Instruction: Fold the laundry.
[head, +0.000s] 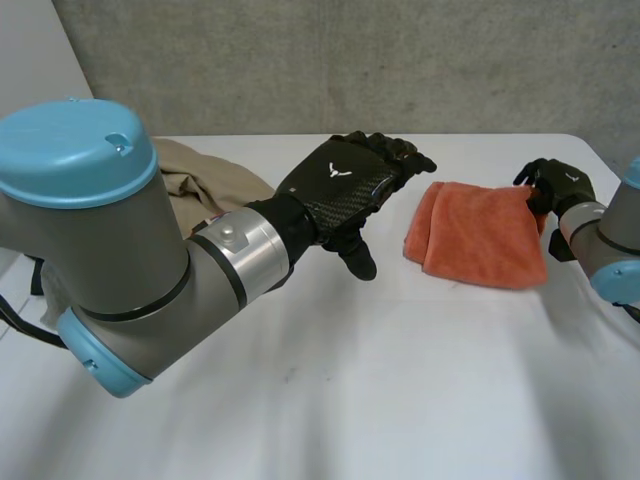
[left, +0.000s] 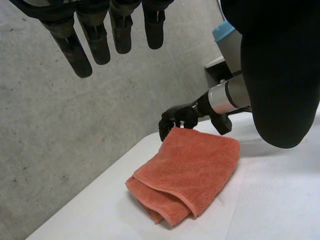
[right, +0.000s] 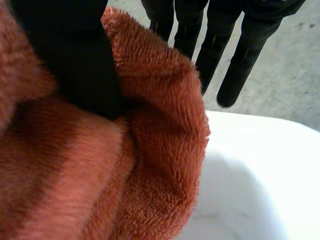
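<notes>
An orange towel (head: 480, 235) lies folded on the white table (head: 350, 390), right of the middle. My right hand (head: 555, 185) is at its far right corner. In the right wrist view its thumb (right: 75, 60) presses into the towel (right: 150, 150), which humps up round it, while the fingers (right: 235, 60) reach down behind the cloth. My left hand (head: 345, 185) hovers open above the table, left of the towel, with nothing in it. In the left wrist view its straight fingers (left: 95, 40) hang high over the towel (left: 190, 170), and the right hand (left: 180, 120) sits at the towel's far corner.
A beige garment (head: 205, 185) lies crumpled at the table's far left, partly behind my left arm. A grey concrete wall runs close behind the table's far edge. Bare white table stretches in front of the towel.
</notes>
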